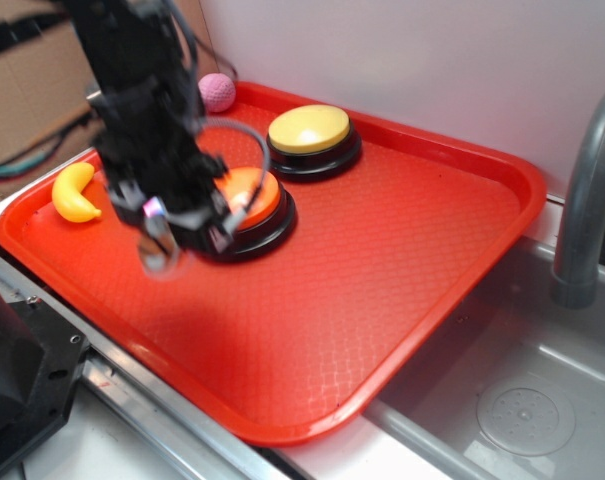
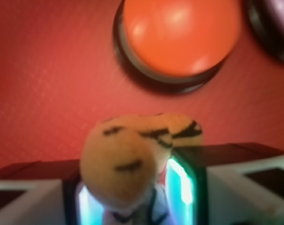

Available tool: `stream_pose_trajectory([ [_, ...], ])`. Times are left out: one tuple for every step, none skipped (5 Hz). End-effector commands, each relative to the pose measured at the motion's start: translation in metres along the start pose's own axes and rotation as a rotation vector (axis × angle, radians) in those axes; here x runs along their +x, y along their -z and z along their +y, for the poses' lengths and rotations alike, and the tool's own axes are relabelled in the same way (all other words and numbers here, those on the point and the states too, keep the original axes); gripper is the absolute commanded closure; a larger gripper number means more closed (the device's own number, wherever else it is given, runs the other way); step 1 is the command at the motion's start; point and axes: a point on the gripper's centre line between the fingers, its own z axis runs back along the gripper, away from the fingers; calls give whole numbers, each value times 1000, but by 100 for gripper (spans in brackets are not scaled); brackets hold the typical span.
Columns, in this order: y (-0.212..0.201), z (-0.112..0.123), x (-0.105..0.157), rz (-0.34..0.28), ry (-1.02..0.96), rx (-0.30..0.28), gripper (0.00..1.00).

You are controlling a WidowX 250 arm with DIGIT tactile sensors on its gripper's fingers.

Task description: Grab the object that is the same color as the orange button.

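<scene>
Orange-striped plush, the tiger [image 2: 132, 164], sat clamped between the fingers of the tool [image 2: 132, 197] above the red tray [image 1: 402, 250], just near of the orange button [image 2: 179, 35] (so the grab looked done, barring a slip).

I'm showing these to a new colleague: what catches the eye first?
In the wrist view, the plush tiger fills the foreground, clamped between the gripper's fingers. Just beyond it sits the orange button on the red tray, with the yellow button behind in the exterior view.
</scene>
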Motion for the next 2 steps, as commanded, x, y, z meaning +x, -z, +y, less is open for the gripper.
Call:
stream_pose_trajectory([
  [-67,34,9,-48,99,-62,100],
  [-84,47,9,-30,139,-51,100],
])
